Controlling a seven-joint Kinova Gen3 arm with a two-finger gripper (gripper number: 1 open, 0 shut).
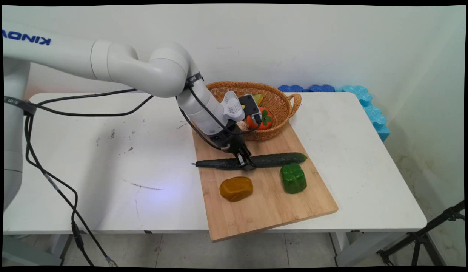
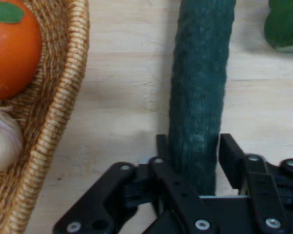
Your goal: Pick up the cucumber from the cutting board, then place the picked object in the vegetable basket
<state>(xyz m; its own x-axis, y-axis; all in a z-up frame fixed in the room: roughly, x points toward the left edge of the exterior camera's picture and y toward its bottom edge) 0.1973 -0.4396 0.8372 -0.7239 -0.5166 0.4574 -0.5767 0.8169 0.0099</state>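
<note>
Item: white table [image 1: 105, 151], bare surface extending well to the left of the pincer, black cables trailing across it. Item: wooden cutting board [image 1: 264, 215], lying directly under the pincer and reaching out past the table's near edge. Item: dark green cucumber [image 1: 279, 159], lying flat on the board, its thin stem end left of the pincer and its longer part running out to the right. Item: black two-finger pincer [image 1: 246, 164], lowered onto the cucumber somewhat left of its middle; in the hand view the pincer [image 2: 195, 146] has one finger on each side of the cucumber [image 2: 202, 73] and appears to be pinching it, with the cucumber resting on the board [image 2: 122, 97]. Item: ochre rounded lump [image 1: 236, 188], on the board just in front of the pincer, apart from the cucumber. Item: wicker basket [image 1: 279, 98], behind the pincer at the board's far end, near but not touching; it holds an orange fruit [image 1: 262, 121] with a green leaf top, and the hand view also shows a garlic bulb [image 2: 2, 141] inside the basket wall [image 2: 63, 97]. Item: green pepper [image 1: 293, 178], on the board to the right of the pincer and in front of the cucumber's far part, just beside it. Item: blue foam mats [image 1: 370, 105], well to the right and behind, along the wall.
</note>
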